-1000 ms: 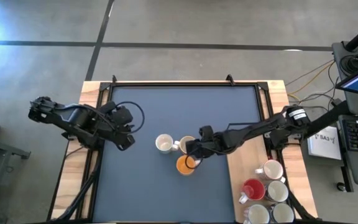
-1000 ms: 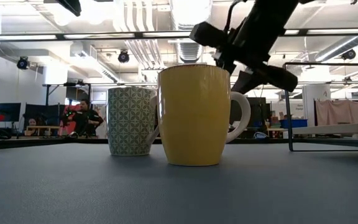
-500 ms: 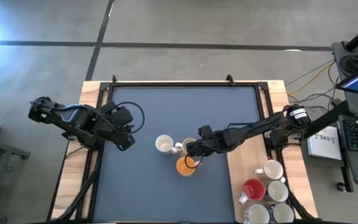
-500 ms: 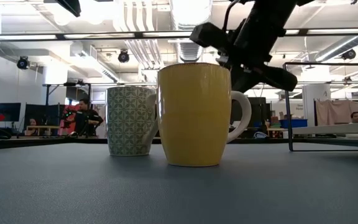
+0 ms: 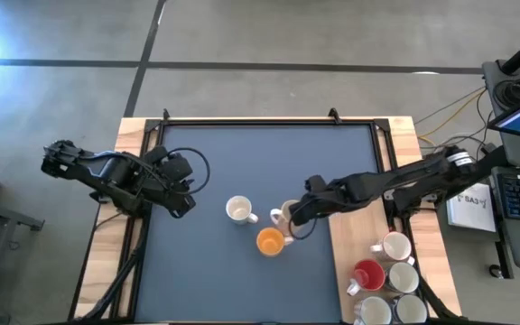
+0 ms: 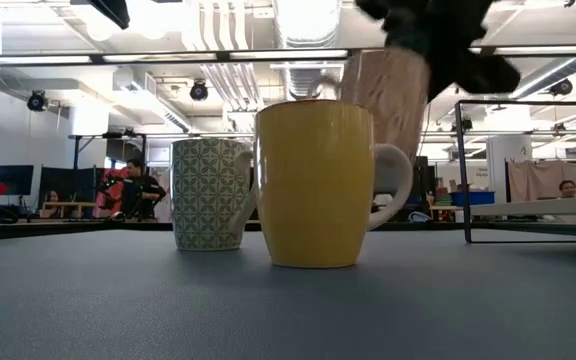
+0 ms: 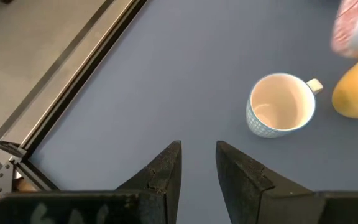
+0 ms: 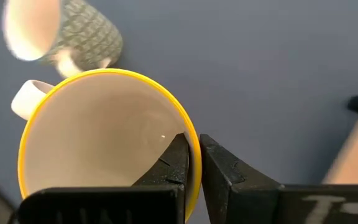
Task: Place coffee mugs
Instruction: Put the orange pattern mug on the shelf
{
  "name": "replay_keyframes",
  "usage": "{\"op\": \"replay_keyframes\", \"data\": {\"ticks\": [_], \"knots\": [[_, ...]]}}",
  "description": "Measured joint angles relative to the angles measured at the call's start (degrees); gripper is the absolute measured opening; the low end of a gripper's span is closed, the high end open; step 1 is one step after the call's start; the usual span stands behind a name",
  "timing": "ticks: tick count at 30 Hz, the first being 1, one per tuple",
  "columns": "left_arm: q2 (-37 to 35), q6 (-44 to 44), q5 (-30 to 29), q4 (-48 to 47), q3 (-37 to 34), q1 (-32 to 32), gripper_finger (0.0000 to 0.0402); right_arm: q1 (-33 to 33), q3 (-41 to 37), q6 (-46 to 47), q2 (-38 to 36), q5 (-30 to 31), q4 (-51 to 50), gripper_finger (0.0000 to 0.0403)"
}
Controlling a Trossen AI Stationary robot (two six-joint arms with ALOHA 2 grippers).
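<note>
A pale pink mug (image 6: 388,100) with a yellow rim (image 8: 104,78) hangs in the air, and my right gripper (image 8: 193,158) is shut on it, right of the table's middle (image 5: 294,217). Below it a yellow mug (image 6: 313,185) stands on the blue mat (image 5: 269,162) on its base. Left of that stands a green-patterned mug (image 6: 211,193), also upright (image 5: 238,210). My left gripper (image 7: 197,155) hangs open over the mat's left part (image 5: 181,194) and holds nothing. My right gripper pinches the pink mug's wall at the rim (image 8: 191,140), one finger (image 8: 176,165) inside the mug and one (image 8: 222,171) outside. The fingers come slanting down from the table's right side. The mug is lifted clear of the mat and hangs tilted.
Several more mugs, white ones (image 5: 394,246) and a red one (image 5: 368,275), stand on the wooden strip at the table's near right. A black frame (image 5: 269,122) edges the mat. A metal rack (image 6: 528,170) shows at the right in the low view.
My right gripper has shut on the pink mug's rim and risen, drawing back toward the table's right edge. The mug, which stood next to the patterned one, has lifted clear of the mat and tipped. The other two mugs have stayed put.
</note>
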Motion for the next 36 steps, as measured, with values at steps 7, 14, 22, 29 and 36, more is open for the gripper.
{"op": "replay_keyframes", "data": {"ticks": [7, 14, 22, 29, 36], "knots": [[0.0, 0.0, 0.0, 0.0, 0.0, 0.0, 0.0082, 1.4, 0.1, 2.7, -8.0, -0.8, -10.8, 0.0014], [0.0, -1.4, -1.3, 0.0, 0.0, 0.0, 0.0082, 4.2, 0.1, 6.1, -10.3, -2.3, -22.4, 0.0013], [0.0, -7.1, -5.0, 0.2, 0.0, 0.0, 0.0082, 5.0, 0.1, -1.2, -10.7, -2.3, -32.8, 0.0013], [0.1, -12.5, -7.8, 0.7, 0.0, 0.0, 0.0082, 5.0, 0.1, -7.8, -14.1, -3.4, -41.0, 0.0013], [0.1, -14.9, -10.6, 1.9, 0.0, 0.1, 0.0082, 5.0, -2.7, -8.6, -22.0, -1.2, -42.8, 0.0013]]}}
